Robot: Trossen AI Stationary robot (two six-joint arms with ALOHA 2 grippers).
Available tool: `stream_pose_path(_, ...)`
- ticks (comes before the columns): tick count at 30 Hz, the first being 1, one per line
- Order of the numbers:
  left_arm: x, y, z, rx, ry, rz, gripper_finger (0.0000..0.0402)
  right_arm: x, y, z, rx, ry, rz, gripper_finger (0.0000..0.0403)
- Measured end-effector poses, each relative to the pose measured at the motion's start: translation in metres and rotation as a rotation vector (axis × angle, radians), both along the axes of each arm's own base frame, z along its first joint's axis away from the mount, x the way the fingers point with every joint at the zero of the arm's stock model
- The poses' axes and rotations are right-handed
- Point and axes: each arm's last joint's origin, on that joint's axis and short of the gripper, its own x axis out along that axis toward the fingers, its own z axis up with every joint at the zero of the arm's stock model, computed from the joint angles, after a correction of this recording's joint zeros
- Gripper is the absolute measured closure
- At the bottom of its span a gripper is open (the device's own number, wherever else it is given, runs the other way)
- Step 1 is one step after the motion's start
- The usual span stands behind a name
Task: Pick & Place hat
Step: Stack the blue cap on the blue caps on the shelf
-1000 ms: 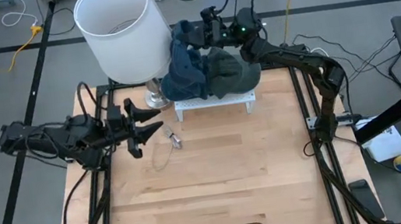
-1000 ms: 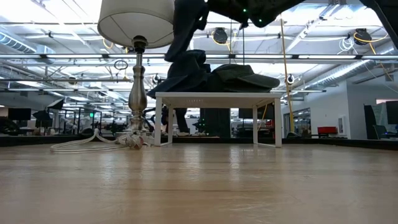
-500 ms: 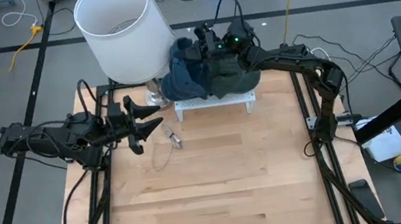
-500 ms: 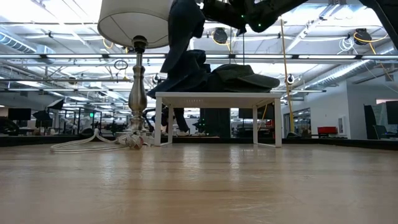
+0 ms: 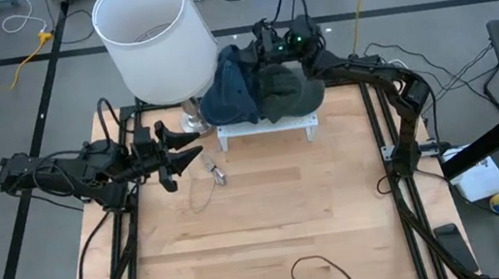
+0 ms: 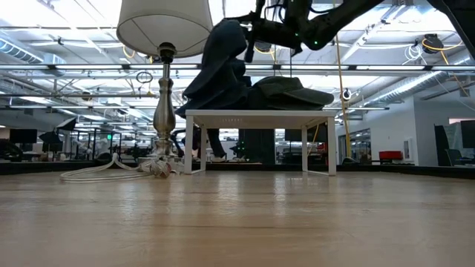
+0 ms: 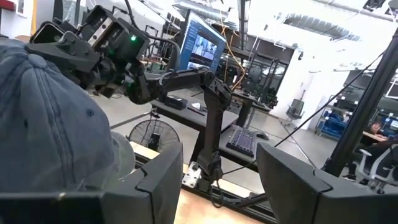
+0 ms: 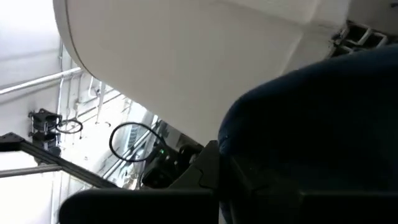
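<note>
Right gripper (image 5: 260,42), clenched on the blue hat (image 5: 228,89), has brought it down over the white stand's (image 5: 266,129) left end toward the lampshade (image 5: 155,35); placement unfinished, left gripper (image 5: 178,154) idle, spread.

Bright, even overhead light; ceiling lamps (image 6: 386,44) glare in the low view, and the right wrist view is blurred.

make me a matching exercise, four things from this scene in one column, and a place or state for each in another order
Things:
1. blue hat
2. dark green hat
3. lamp
4. left hand

Places or states:
A. open, holding nothing, over the table's left side
B. lying on the white stand
C. standing left of the white stand
D. gripped by the right hand

Pairs: 1-D, 2-B, 3-C, 4-A
</note>
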Motion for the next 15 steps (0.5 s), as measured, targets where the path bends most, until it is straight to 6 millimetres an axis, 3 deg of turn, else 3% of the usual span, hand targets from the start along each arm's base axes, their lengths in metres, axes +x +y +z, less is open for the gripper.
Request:
stream_pose_path(5, 0.0000, 0.0001, 0.0001, -0.003, -0.001, 0.000, 0.0195, -0.0036, -0.0062, -0.0059, -0.041, 0.048, 0.014, 0.0403)
stream_pose_path(15, 0.0001, 0.0000, 0.0001, -0.002, -0.001, 0.000, 0.0195, -0.0048, -0.0062, -0.0094, -0.385, 0.008, 0.025, 0.0403)
